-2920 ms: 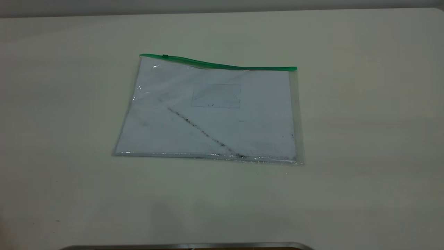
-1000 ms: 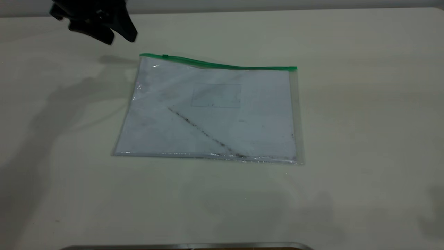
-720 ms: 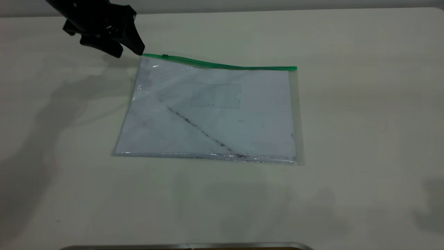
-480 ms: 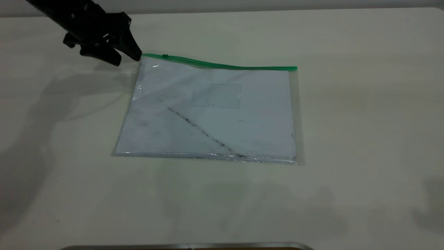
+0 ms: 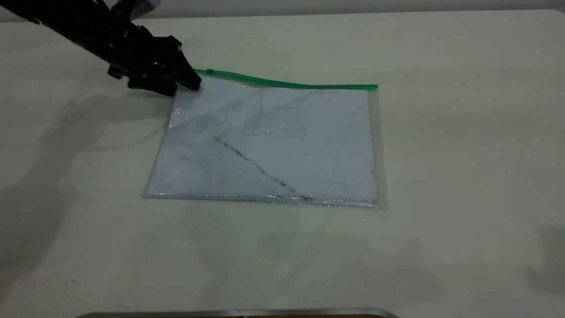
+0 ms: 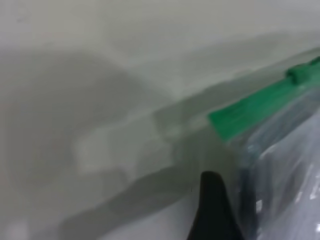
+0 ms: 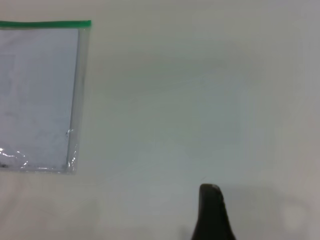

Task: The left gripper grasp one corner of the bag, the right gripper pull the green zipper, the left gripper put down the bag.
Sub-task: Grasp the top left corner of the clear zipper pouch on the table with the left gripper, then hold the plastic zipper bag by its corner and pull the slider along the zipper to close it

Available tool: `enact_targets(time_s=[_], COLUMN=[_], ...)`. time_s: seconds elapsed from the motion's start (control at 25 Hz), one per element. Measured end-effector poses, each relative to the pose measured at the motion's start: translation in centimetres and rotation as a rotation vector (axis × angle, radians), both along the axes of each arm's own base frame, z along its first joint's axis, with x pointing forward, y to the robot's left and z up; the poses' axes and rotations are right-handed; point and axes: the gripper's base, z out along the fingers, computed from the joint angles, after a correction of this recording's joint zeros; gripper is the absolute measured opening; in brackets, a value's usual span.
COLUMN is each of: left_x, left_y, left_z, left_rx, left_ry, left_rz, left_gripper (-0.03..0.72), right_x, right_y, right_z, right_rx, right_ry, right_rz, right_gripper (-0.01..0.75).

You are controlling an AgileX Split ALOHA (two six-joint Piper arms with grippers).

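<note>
Lying flat on a pale surface [image 5: 463, 132], a clear plastic document pouch [image 5: 273, 145] holds a white sheet. Its green zipper strip [image 5: 287, 83] runs along the far edge, at twelve o'clock from the pouch's middle, and a tiny green slider tab [image 5: 210, 71] sits near the strip's ten o'clock end.

An all-black left tool [image 5: 185, 84] reaches in from ten o'clock and sits right at that far corner, covering the corner itself. The exterior view suggests its fingers straddle the corner, but they are open and have not closed on it; the wrist camera shows only one dark fingertip [image 6: 212, 210] beside the green end.

From the right tool, only one dark fingertip [image 7: 212, 215] shows, hovering over bare surface well off the pouch's three o'clock side, so whether it is open or closed cannot be told.

I judge the pouch light, thin, floppy and slick. A firm pinch on the stiffer zipper corner should hold best. A loose pinch could slip, and lifting may make the film sag and crease.
</note>
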Motion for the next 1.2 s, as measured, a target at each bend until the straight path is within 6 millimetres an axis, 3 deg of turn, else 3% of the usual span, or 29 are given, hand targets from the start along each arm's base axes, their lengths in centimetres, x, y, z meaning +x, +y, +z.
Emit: enact_targets(time_s=[0.16,0.28,0.4,0.64,0.76,0.88,1.04,1.2], left_x=[-0.1,-0.3,-0.5,-0.9,-0.7,0.2,1.4,3.3], left_y=[-0.5,-0.6,-0.6,-0.6,-0.8,-1.3,-2.1,-2.9], left_z=[-0.5,-0.8,-0.8,-0.9,-0.3,2.3,7.3,11.5], left_rx=[-0.072,-0.080,-0.074,-0.042,-0.037,-0.072,-0.162,-0.107], left_ry=[-0.008,0.001,0.008,-0.046,-0.157,-0.309,-0.523,-0.656], left_rz=[-0.006,-0.018,-0.050,-0.177,-0.323,-0.536,-0.822,-0.914], left_gripper=[0.578,0.517,0.397,0.078,0.052,0.051,0.051,0.051], right_x=[0.0,0.0,0.0,0.0,0.2,0.6,1.6,3.6], right_y=[0.0,0.0,0.0,0.0,0.1,0.3,0.8,1.5], right_z=[0.0,0.0,0.0,0.0,0.1,0.1,0.4,1.3], right_rx=[-0.001,-0.001,-0.001,-0.008,-0.024,-0.027,-0.018,-0.010], right_ry=[0.001,0.001,0.001,-0.003,-0.021,-0.042,-0.074,-0.128], right_rz=[0.001,0.001,0.001,0.010,0.038,0.081,0.170,0.280], right_gripper=[0.580,0.580,0.580,0.580,0.580,0.580,0.580,0.580])
